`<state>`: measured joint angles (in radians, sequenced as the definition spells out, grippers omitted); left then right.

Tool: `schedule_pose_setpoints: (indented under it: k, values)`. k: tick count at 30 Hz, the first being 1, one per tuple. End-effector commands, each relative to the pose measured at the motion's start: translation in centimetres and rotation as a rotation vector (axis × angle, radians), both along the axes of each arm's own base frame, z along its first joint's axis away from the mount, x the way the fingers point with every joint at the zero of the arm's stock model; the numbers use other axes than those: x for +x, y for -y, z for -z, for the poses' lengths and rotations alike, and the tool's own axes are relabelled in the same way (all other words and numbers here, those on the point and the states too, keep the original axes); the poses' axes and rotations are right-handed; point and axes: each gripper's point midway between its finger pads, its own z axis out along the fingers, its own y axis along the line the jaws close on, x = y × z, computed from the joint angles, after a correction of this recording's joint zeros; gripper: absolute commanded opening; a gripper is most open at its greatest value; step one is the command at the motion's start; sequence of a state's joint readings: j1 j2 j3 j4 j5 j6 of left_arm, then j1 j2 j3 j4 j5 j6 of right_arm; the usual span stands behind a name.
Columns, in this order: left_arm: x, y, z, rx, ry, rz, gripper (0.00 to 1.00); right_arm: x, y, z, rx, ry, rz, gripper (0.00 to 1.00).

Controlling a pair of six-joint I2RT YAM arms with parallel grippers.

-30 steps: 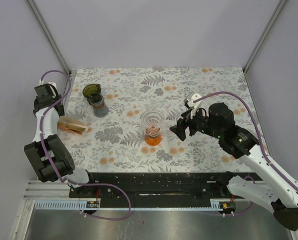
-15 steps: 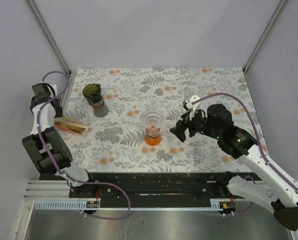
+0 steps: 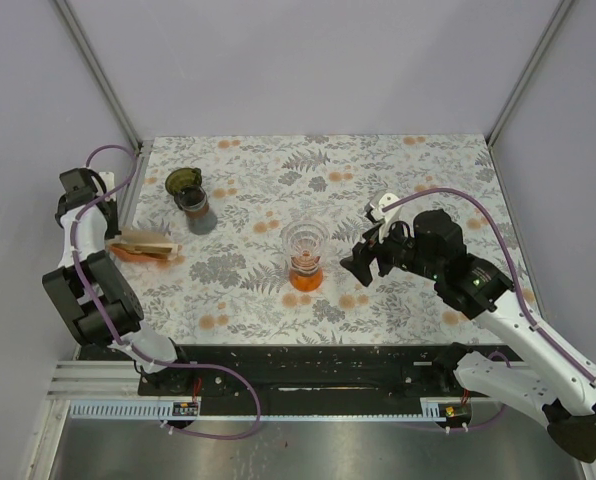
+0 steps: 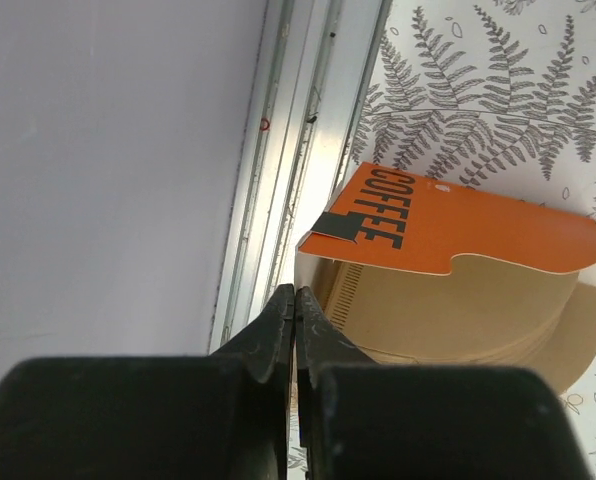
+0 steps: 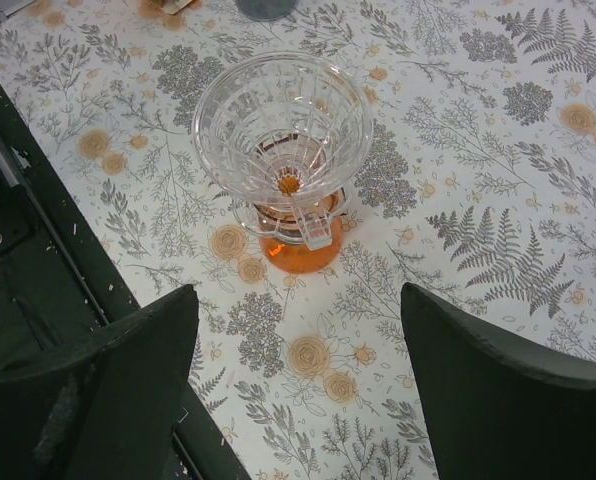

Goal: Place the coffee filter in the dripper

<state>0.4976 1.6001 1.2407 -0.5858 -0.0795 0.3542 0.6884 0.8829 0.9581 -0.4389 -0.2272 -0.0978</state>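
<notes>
The dripper (image 3: 306, 243), a clear ribbed glass cone on an orange base, stands upright near the middle of the floral surface (image 3: 428, 180). In the right wrist view its cone (image 5: 283, 125) shows only bare glass down to the orange hole at the bottom.

The coffee filters (image 4: 458, 315) are a stack of brown paper in an orange sleeve (image 4: 448, 225) printed COFFEE. They stand on edge well to the left of the dripper (image 3: 146, 245), at the edge of the surface and just beside a metal rail (image 4: 308, 150).

The left arm (image 3: 83, 235) reaches down on the far side of that pack from the dripper. The left jaws are pressed fully together, and their tips meet at the pack's outer corner. Whether a filter's edge is pinched between them cannot be told.

The right arm (image 3: 443, 250) comes in from the dripper's right. The right jaws stand wide apart and hold nothing. They hover just beside the dripper without touching it.

A dark container (image 3: 188, 195) on a grey base stands to the left of the dripper and farther back.
</notes>
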Motion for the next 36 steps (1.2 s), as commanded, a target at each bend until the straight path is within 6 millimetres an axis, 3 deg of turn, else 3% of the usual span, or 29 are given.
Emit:
schedule_pose_setpoints:
  k: [1, 9, 15, 20, 25, 27, 30, 33, 36]
  values:
    - [0.3, 1.5, 0.0, -0.087, 0.007, 0.064, 0.00, -0.3, -0.1, -1.2, 0.028, 0.045, -0.015, 0.89]
    - [-0.6, 4.4, -3.7, -0.131, 0.102, 0.159, 0.00, -0.5, -0.1, -2.1, 0.059, 0.045, -0.010, 0.89]
    - [-2.4, 8.2, -4.0, -0.263, 0.070, 0.282, 0.00, -0.8, -0.7, -3.6, 0.107, 0.026, -0.022, 0.89]
    - [-3.8, 12.6, -5.9, -0.317, 0.113, 0.433, 0.00, -0.3, -1.0, -5.4, 0.158, 0.013, 0.012, 0.85]
    - [-4.3, 18.7, -7.1, -0.291, 0.116, 0.642, 0.00, 1.7, -1.8, -7.7, 0.207, 0.011, 0.086, 0.75]
    - [-4.3, 22.0, -7.3, -0.275, 0.108, 0.752, 0.00, 2.5, -2.6, -8.4, 0.192, 0.015, 0.116, 0.72]
    - [-4.0, 24.8, -7.5, -0.240, 0.109, 0.839, 0.00, 2.9, -4.9, -9.0, 0.154, 0.041, 0.114, 0.69]
    - [-3.5, 26.8, -7.2, -0.252, 0.098, 0.904, 0.00, 2.6, -8.0, -8.7, 0.103, 0.078, 0.078, 0.67]
    - [-2.5, 27.8, -6.8, -0.270, 0.087, 0.941, 0.00, 1.8, -11.3, -7.0, 0.046, 0.106, 0.000, 0.66]
